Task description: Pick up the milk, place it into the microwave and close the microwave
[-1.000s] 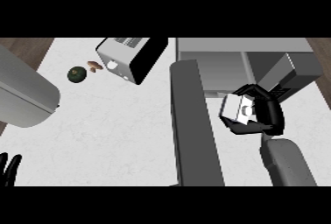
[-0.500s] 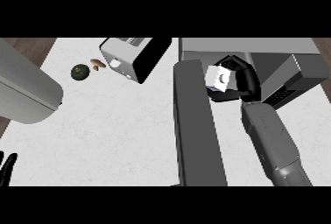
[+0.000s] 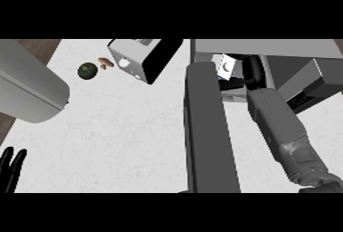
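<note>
Your right hand (image 3: pixel 250 74) had its fingers wrapped round the milk carton (image 3: pixel 226 66), just inside the microwave (image 3: pixel 268 47), on the palm's side toward the open door (image 3: pixel 209 136), left hand (image 3: pixel 11 168) open, well apart

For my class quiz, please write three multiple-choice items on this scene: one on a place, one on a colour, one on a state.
1. Where is the milk?
A. lying on the counter
B. in the right hand, at the microwave opening
C. on the microwave's roof

2. The round thing left of the toaster is
A. dark green
B. red
C. white

3. The microwave door stands
A. shut
B. missing
C. open

Answers: B, the hand curls round it; A, plainly dark green; C, it sticks out from the microwave.
</note>
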`<state>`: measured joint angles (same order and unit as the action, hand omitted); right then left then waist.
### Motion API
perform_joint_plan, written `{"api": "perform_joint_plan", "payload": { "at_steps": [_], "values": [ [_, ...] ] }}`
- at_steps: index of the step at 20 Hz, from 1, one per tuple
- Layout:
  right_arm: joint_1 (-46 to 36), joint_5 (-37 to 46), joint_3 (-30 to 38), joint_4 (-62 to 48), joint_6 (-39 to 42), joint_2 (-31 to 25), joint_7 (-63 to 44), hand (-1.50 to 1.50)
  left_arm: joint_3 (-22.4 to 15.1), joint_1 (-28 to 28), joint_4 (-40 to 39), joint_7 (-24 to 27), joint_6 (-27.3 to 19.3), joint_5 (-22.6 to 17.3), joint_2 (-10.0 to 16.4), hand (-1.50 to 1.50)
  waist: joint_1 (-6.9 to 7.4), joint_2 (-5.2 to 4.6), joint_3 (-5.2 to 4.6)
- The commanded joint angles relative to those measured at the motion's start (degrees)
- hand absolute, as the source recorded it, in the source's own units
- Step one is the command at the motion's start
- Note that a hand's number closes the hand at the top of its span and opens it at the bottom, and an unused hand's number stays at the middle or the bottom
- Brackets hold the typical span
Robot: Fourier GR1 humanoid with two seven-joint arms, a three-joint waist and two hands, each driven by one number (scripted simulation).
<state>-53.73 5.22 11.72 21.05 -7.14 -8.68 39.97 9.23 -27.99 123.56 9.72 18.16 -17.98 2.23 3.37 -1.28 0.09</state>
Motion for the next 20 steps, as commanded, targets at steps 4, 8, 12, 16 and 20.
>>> {"api": "perform_joint_plan", "payload": {
  "at_steps": [4, 8, 12, 16, 20],
  "values": [
    [-6.6, 2.9, 0.4, -7.0, -6.8, -2.5, 1.8, 1.5, -1.5, 1.5, 0.3, -1.0, 1.0, -0.2, 0.3, -1.5, 2.16, -0.91, 0.05],
    [-8.0, 3.3, 0.8, -9.4, -8.6, -3.5, 1.6, 1.5, -0.8, 3.9, -1.8, 0.2, 0.9, 0.7, 0.7, -1.5, 3.48, -1.9, 0.08],
    [-10.4, 2.5, 2.4, -11.2, -11.2, -4.9, -1.0, 1.5, -1.1, 4.3, -0.5, -1.7, 0.7, 0.3, 1.3, -1.5, 4.32, -2.22, 0.15],
    [-10.8, 0.8, 5.3, -12.1, -21.4, -4.5, -3.0, 1.5, -1.7, 4.9, -2.2, 0.5, 1.0, 3.0, 1.0, -1.5, 4.97, -2.61, 0.07],
    [-12.1, 3.5, 3.4, -12.6, -26.8, -6.0, -2.0, 1.5, -2.8, 6.1, -0.9, -1.2, 0.0, 4.3, 1.0, -1.5, 5.74, -2.98, 0.13]
  ]
}}
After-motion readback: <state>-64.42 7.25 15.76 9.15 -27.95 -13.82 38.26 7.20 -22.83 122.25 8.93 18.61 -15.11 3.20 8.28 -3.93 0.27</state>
